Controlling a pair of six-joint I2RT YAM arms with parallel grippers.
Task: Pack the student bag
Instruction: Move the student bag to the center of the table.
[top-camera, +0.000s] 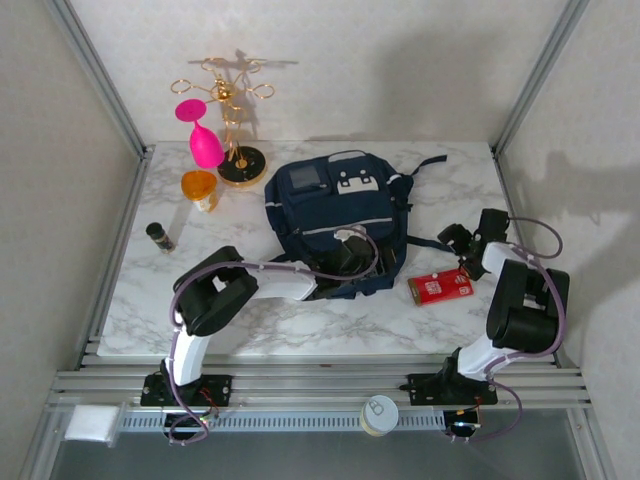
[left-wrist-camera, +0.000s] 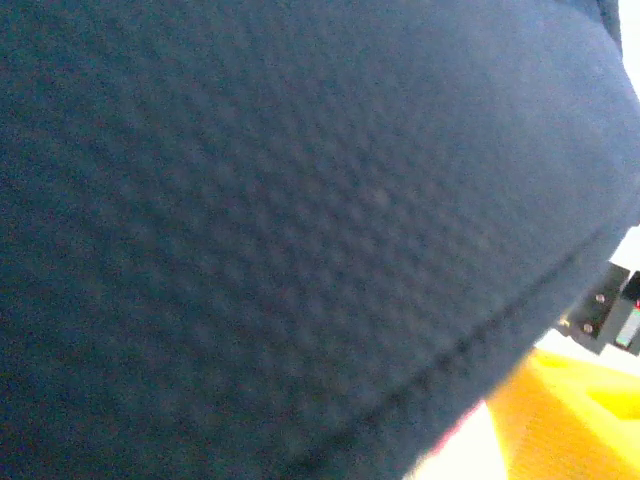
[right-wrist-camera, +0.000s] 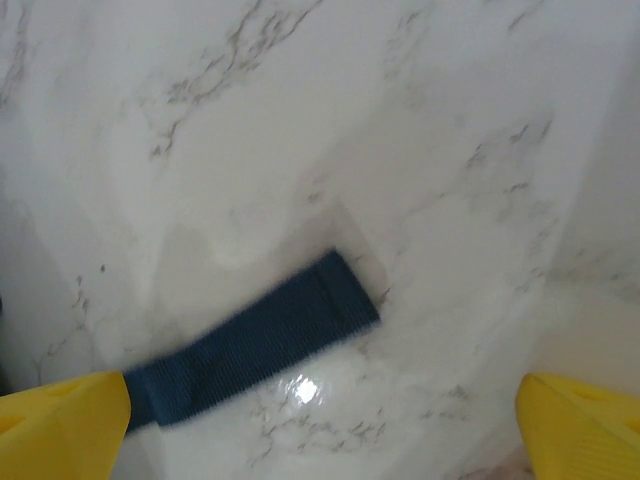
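A red box (top-camera: 440, 287) lies on the marble table (top-camera: 250, 330), lower right of centre in the top view. Just above and left of it, the left gripper (top-camera: 347, 258) is buried in the near edge of the student bag (top-camera: 335, 205), mid-frame. Its jaws are open. At right, the right gripper (top-camera: 457, 238) hovers over a bag strap (right-wrist-camera: 250, 350), jaws spread wide.

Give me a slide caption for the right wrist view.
Open right gripper above the marble table, a navy strap lying flat between its yellow fingertips.
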